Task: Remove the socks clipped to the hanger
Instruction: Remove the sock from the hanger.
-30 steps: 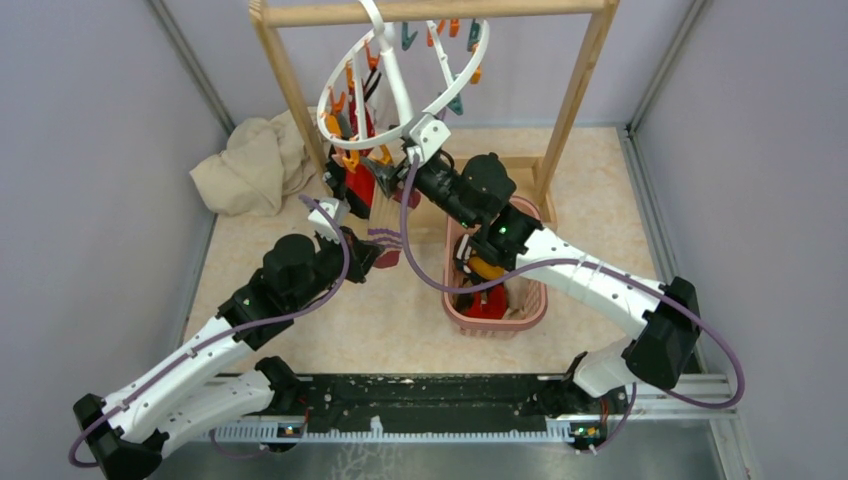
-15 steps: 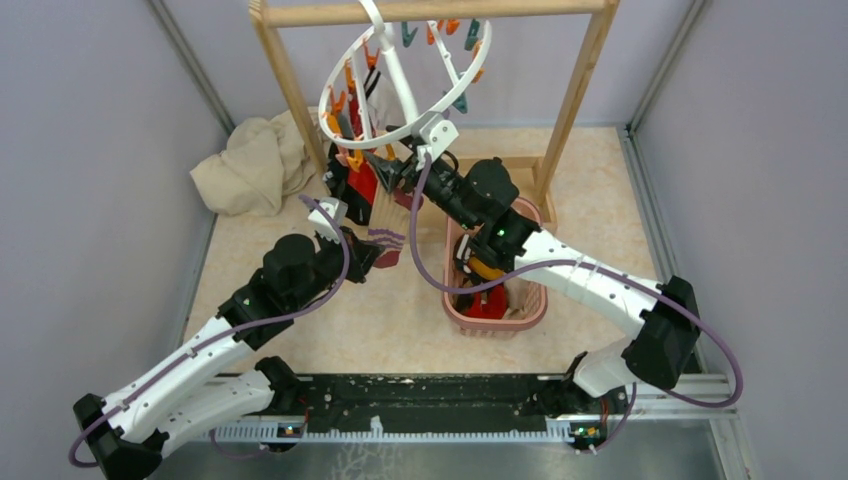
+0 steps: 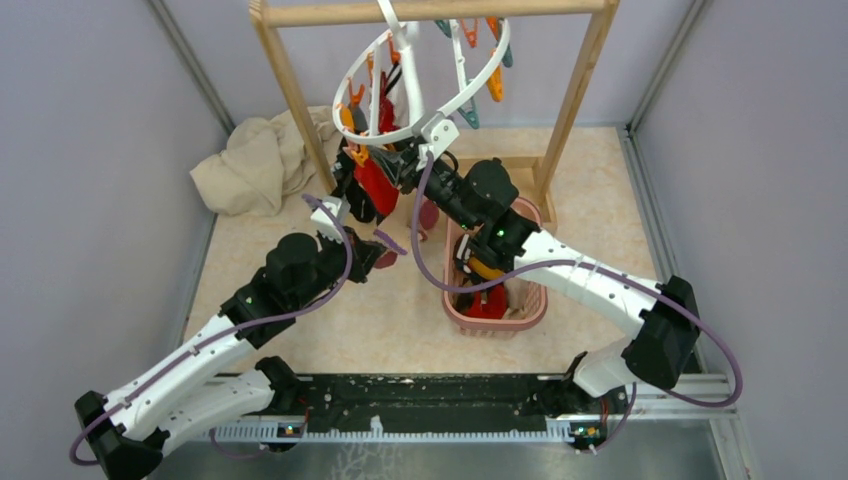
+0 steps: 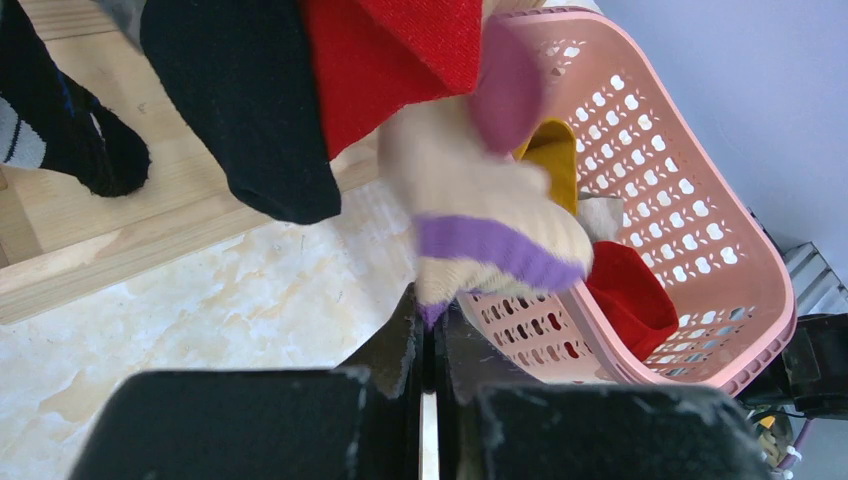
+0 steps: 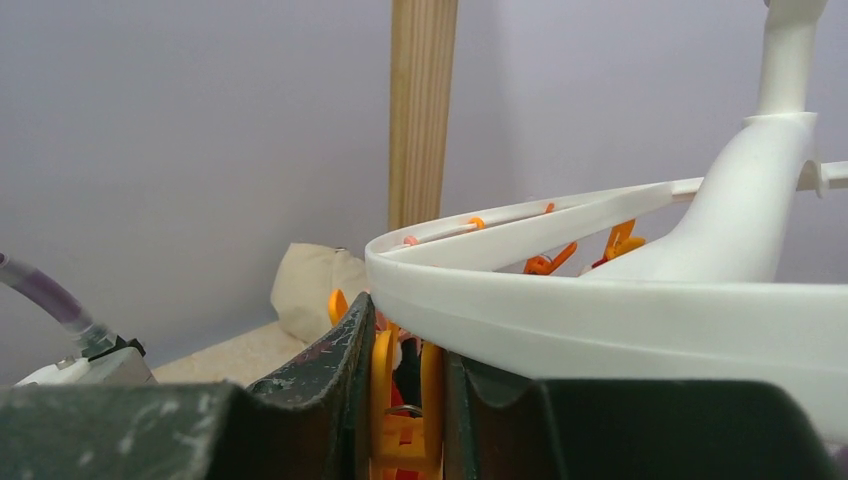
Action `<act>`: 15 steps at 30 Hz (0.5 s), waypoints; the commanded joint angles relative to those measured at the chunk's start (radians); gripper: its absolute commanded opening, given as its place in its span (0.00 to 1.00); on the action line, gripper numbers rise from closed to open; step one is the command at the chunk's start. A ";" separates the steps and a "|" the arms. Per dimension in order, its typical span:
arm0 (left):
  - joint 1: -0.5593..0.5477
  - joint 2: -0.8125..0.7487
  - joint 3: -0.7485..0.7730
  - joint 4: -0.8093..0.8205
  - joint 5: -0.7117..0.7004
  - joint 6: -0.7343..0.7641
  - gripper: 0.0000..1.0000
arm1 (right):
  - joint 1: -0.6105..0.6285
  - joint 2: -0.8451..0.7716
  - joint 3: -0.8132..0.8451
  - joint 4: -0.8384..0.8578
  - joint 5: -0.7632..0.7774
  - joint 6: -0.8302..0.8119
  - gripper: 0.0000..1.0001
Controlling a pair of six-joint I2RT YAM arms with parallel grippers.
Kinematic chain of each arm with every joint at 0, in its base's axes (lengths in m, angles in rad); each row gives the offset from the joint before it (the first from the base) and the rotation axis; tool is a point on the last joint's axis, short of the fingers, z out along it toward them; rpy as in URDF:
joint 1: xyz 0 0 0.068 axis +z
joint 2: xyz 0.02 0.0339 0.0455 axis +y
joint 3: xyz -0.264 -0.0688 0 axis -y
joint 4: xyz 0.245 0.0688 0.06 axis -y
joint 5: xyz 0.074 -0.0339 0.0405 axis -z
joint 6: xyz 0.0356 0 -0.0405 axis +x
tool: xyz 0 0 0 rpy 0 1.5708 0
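The white ring hanger (image 3: 452, 102) hangs tilted from the wooden rack's top bar, and its rim fills the right wrist view (image 5: 600, 310). A red sock (image 3: 375, 180) and a black sock (image 3: 352, 200) hang from its clips. My right gripper (image 3: 405, 165) is shut on an orange clip (image 5: 405, 400) under the rim. My left gripper (image 3: 375, 245) is shut on the cuff of a cream sock with a purple band (image 4: 480, 200). That sock hangs loose, with its pink toe (image 4: 505, 85) beside the red sock (image 4: 390, 50) and the black sock (image 4: 250, 100).
A pink lattice basket (image 3: 532, 300) right of centre holds red and mustard socks and shows in the left wrist view (image 4: 700, 200). A crumpled cream cloth (image 3: 255, 165) lies at the back left. The wooden rack's posts (image 3: 285, 75) stand on a wooden base.
The cream sock, earlier stretched between its clip and my left gripper, now hangs free from my left gripper. The hanger ring has swung right, and my right gripper has hardly moved.
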 commanded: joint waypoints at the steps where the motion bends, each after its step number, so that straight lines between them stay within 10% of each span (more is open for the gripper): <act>1: -0.002 -0.002 0.006 0.012 -0.002 0.010 0.01 | -0.007 -0.019 0.000 0.070 0.027 -0.007 0.05; 6: -0.003 -0.004 0.004 0.017 0.003 0.007 0.01 | -0.007 -0.017 -0.008 0.066 0.040 -0.005 0.09; 15: -0.002 -0.004 0.012 0.021 0.017 0.002 0.01 | -0.012 -0.018 -0.027 0.053 0.077 0.016 0.58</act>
